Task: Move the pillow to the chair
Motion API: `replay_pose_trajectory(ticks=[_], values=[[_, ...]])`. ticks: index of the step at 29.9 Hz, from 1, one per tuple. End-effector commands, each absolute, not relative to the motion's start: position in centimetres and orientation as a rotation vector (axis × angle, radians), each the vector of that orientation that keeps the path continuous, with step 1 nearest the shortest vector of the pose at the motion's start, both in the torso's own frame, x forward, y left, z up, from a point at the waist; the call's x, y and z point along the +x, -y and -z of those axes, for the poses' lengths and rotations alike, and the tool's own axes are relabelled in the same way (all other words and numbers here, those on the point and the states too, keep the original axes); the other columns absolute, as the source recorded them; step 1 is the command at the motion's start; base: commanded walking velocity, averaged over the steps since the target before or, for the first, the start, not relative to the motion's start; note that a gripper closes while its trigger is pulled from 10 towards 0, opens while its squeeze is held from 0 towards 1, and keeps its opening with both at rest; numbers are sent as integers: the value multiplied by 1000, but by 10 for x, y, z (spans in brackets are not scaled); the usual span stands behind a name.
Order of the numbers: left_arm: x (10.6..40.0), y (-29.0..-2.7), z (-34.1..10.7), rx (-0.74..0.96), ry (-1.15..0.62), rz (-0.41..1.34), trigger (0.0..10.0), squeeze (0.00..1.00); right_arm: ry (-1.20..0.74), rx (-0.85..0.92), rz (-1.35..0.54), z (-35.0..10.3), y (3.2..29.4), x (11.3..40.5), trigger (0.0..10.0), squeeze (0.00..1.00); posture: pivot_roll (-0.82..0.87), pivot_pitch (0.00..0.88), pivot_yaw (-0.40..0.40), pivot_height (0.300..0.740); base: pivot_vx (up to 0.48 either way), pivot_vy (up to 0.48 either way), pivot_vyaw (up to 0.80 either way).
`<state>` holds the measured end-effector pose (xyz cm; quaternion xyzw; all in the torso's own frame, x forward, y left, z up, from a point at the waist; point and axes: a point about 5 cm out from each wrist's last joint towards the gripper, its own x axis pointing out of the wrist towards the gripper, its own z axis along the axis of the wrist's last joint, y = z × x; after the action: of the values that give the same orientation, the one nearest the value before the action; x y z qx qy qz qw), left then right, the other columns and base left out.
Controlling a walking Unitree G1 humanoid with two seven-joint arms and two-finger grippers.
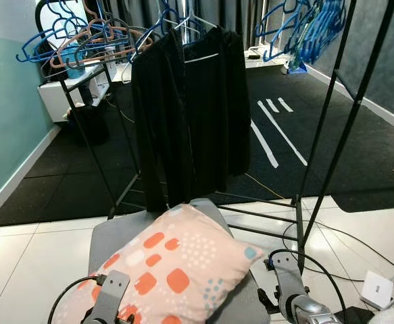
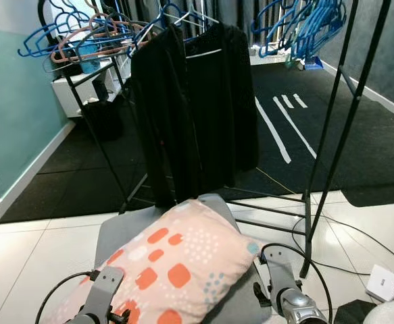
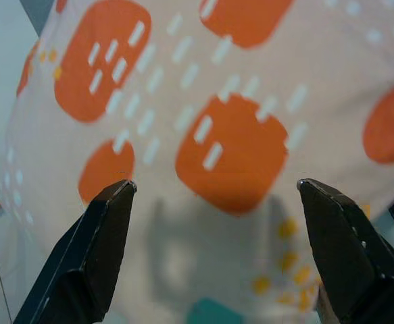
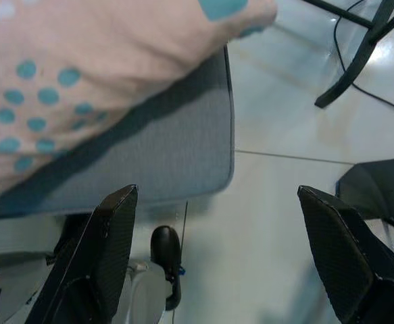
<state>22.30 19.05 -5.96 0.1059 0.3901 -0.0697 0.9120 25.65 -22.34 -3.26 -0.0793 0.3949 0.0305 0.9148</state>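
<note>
A pink pillow (image 1: 176, 263) with orange patches and teal dots lies on the grey seat of a chair (image 1: 115, 233) right in front of me. My left gripper (image 3: 215, 183) is open, its fingers spread wide just short of the pillow's (image 3: 210, 101) near left end. My right gripper (image 4: 217, 191) is open too, beside the seat's right edge (image 4: 183, 162) and over the white floor, with the pillow's teal-dotted corner (image 4: 82, 61) above the seat. Nothing is held in either one. Both wrists show low in the eye views, the left arm (image 1: 109, 297) and the right arm (image 1: 288, 283).
A black clothes rack (image 1: 332, 135) stands directly behind the chair, hung with black garments (image 1: 190, 108) and blue and pink hangers (image 1: 75, 34). Cables (image 1: 359, 250) and a white box (image 1: 378, 289) lie on the tiles at the right. Black matting (image 1: 305, 128) covers the floor beyond.
</note>
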Motion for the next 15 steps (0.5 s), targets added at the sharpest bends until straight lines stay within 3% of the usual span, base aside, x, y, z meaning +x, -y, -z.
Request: replay_pose_trajectory(ticks=[1,11,15], values=[[222,-193,60,215,-817,128,10000,0,-828,-168,-70,35,220,255,10000,0,-232,31,40,737,-480,0,0],[222,-195,60,221,-817,126,10000,0,-826,-168,-68,35,218,256,10000,0,-224,28,37,737,-480,0,0],[222,-195,60,224,-814,121,10000,0,-826,-171,-67,35,219,256,10000,0,-223,30,35,737,-315,0,0]])
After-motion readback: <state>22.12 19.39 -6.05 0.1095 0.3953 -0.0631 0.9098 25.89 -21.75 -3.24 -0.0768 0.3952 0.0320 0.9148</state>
